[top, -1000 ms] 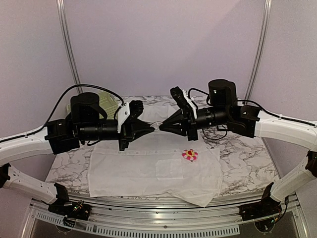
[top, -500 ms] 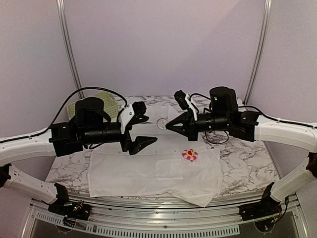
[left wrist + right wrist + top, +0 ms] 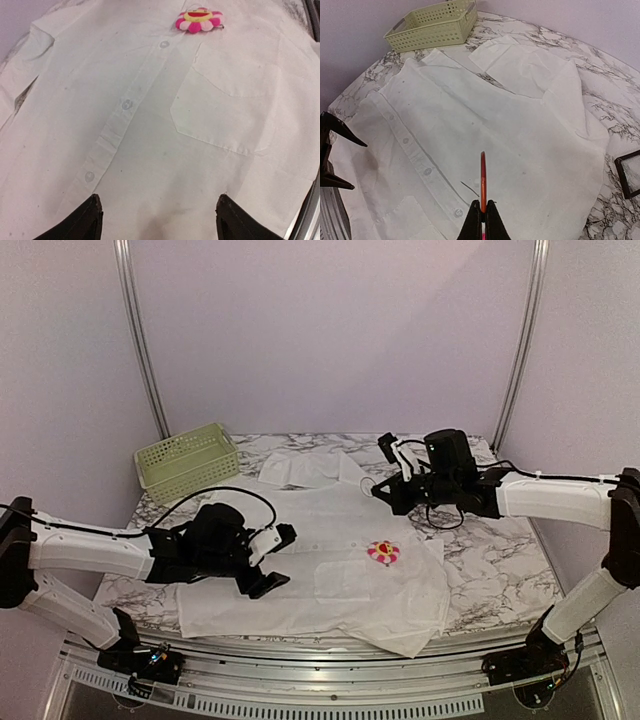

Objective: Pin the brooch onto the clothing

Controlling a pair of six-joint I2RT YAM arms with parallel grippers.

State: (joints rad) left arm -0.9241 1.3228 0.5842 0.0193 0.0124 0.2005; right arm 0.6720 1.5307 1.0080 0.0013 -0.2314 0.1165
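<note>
The clothing, a white button-front shirt (image 3: 300, 585) (image 3: 150, 125) (image 3: 495, 115), lies spread flat on the marble table. A pink flower brooch (image 3: 383, 552) (image 3: 199, 20) with a yellow smiling centre rests on it, just above the chest pocket (image 3: 235, 110). My left gripper (image 3: 272, 558) (image 3: 157, 200) hovers low over the shirt's left half, open, nothing between its fingers. My right gripper (image 3: 378, 490) (image 3: 482, 204) hangs above the shirt's upper right part. It is shut on a thin orange-rimmed disc (image 3: 483, 175), seen edge-on.
A pale green perforated basket (image 3: 187, 458) (image 3: 435, 25) stands at the back left of the table (image 3: 500, 570). A small black-framed square (image 3: 629, 172) lies on the marble right of the shirt. Black cables (image 3: 440, 515) trail under the right arm.
My left arm dropped from high over the table to just above the shirt's left half, and its jaws opened. The right arm drew back to the right, still shut.
</note>
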